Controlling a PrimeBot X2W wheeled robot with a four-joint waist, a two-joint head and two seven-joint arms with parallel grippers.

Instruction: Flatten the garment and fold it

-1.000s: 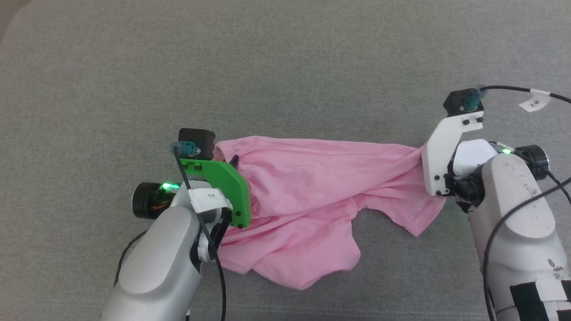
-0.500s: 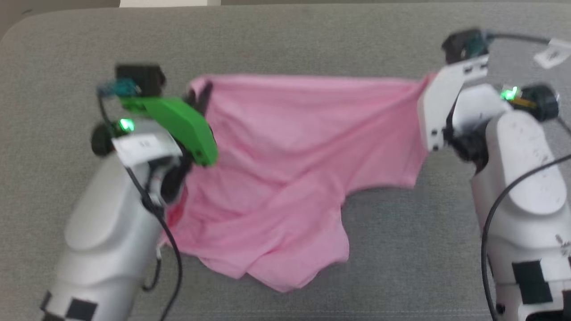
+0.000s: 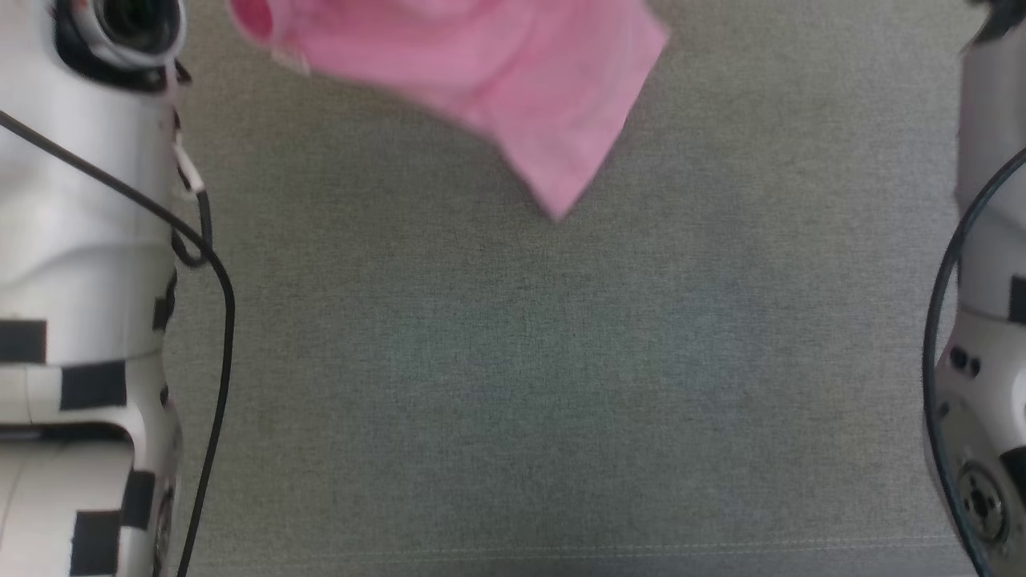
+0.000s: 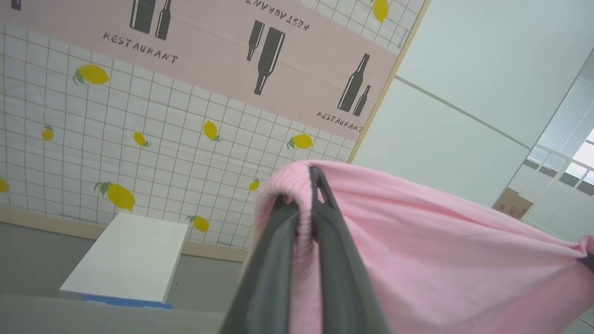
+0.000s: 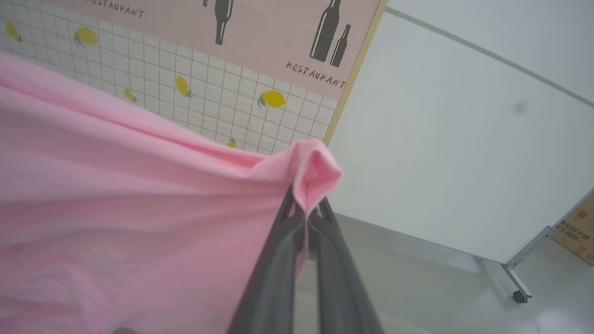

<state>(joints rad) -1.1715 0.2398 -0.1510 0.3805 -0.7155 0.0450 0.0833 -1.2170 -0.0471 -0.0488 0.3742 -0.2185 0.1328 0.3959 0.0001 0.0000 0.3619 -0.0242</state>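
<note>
Grey fabric surface (image 3: 561, 385) spans the head view, w/ the pale left forearm (image 3: 72, 200) and right forearm (image 3: 986, 240) at its side edges. The garment (image 3: 497, 72) hangs in from the top edge, blurred, one corner pointing down; prob. clear of the surface, hard to tell. Left wrist view: left gripper (image 4: 299, 192) is clamped on the ribbed waistband, pink cloth bunched over the fingertips, the rest stretching off right. Right wrist view: right gripper (image 5: 305, 208) pinches a folded corner that pokes above its tips, cloth spreading left.
</note>
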